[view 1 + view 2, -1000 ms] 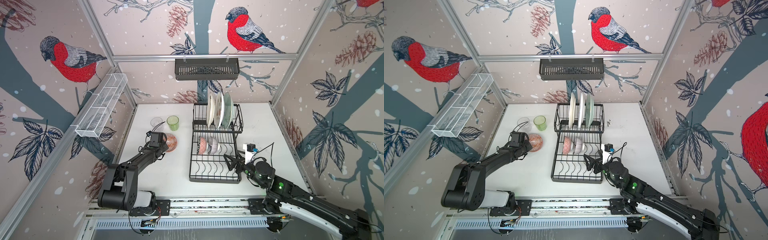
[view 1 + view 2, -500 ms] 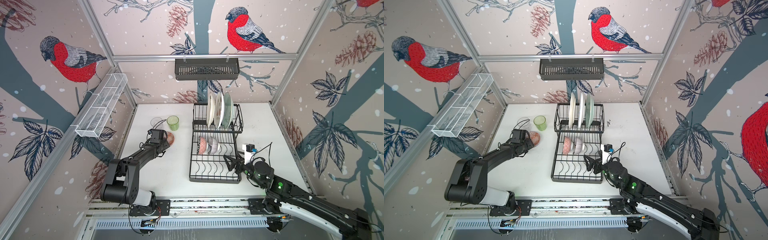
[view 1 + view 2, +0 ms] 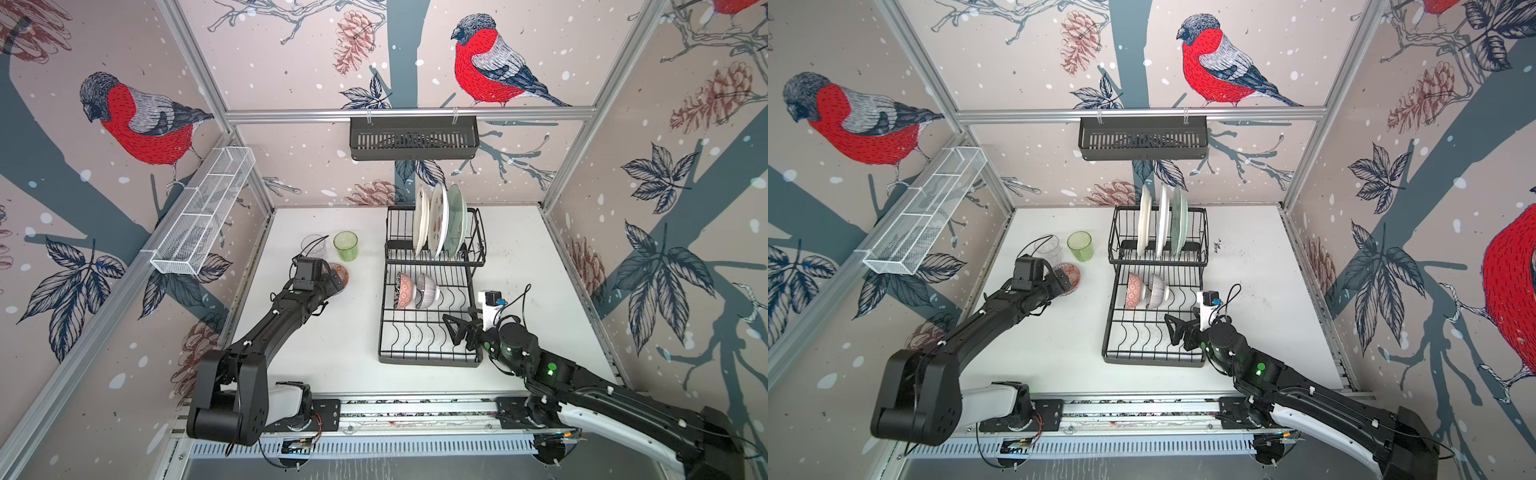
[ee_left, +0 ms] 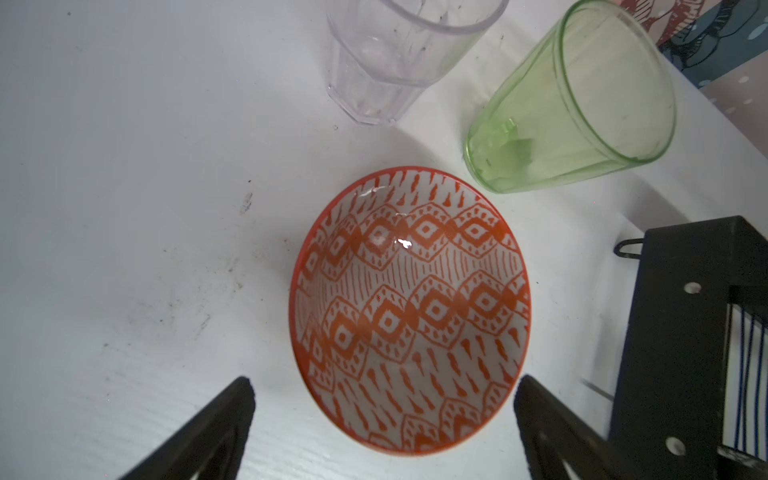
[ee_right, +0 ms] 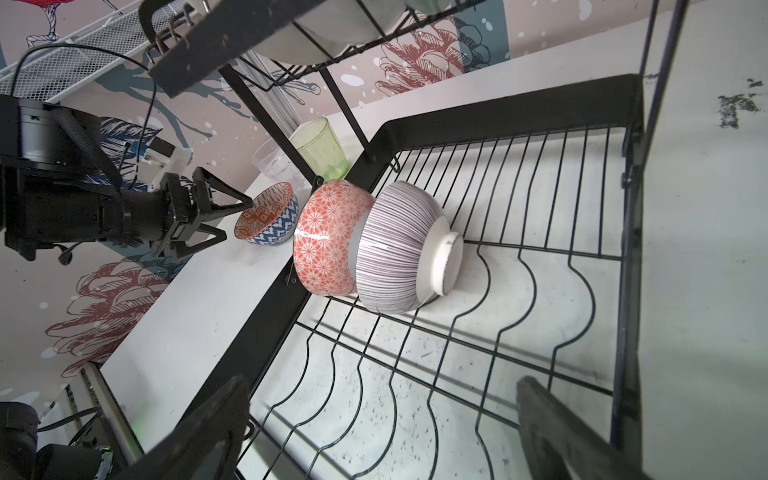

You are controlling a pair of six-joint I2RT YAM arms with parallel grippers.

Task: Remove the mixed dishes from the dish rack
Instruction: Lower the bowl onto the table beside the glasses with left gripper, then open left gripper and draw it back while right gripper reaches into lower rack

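Left jaws: apart, either side of orange bowl [image 4: 409, 307], upright on counter [image 4: 145, 208]. Right jaws: apart, empty, over dish rack [image 3: 430, 360] holding two bowls [image 5: 332, 237], three plates [image 3: 440, 220].

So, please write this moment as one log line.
left tool open by orange bowl on table | right tool open over dish rack | in rack: two bowls, three plates

On white tabletop [image 3: 332, 361], left of black wire dish rack [image 3: 428, 362]: orange-patterned ceramic bowl [image 4: 409, 316], with clear plastic tumbler [image 3: 313, 246] and green plastic tumbler [image 3: 345, 246] behind. In rack: two patterned ceramic bowls [image 3: 405, 289] before three upright plates [image 3: 440, 220].
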